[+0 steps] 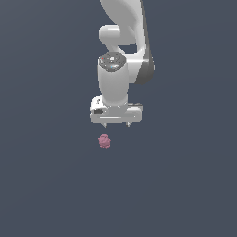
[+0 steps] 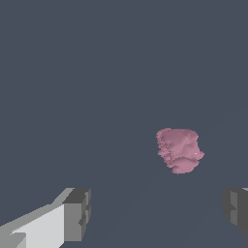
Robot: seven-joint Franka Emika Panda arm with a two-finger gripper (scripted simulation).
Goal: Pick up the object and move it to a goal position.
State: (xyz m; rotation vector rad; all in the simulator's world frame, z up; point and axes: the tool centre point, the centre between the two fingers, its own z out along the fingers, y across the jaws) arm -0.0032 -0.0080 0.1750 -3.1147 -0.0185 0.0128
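The object is a small pink, bumpy, berry-like blob (image 1: 105, 141) lying on the dark grey floor. It also shows in the wrist view (image 2: 179, 150). My white gripper (image 1: 116, 125) hangs above it and a little toward the exterior view's right, pointing down. It is open and empty: in the wrist view the two grey fingertips (image 2: 77, 214) stand far apart, and my gripper (image 2: 157, 210) holds nothing between them. The blob lies apart from both fingers and touches neither.
The dark grey floor (image 1: 185, 185) spreads flat in every direction. The white arm (image 1: 125, 41) rises behind the gripper toward the top of the exterior view. No goal marker shows.
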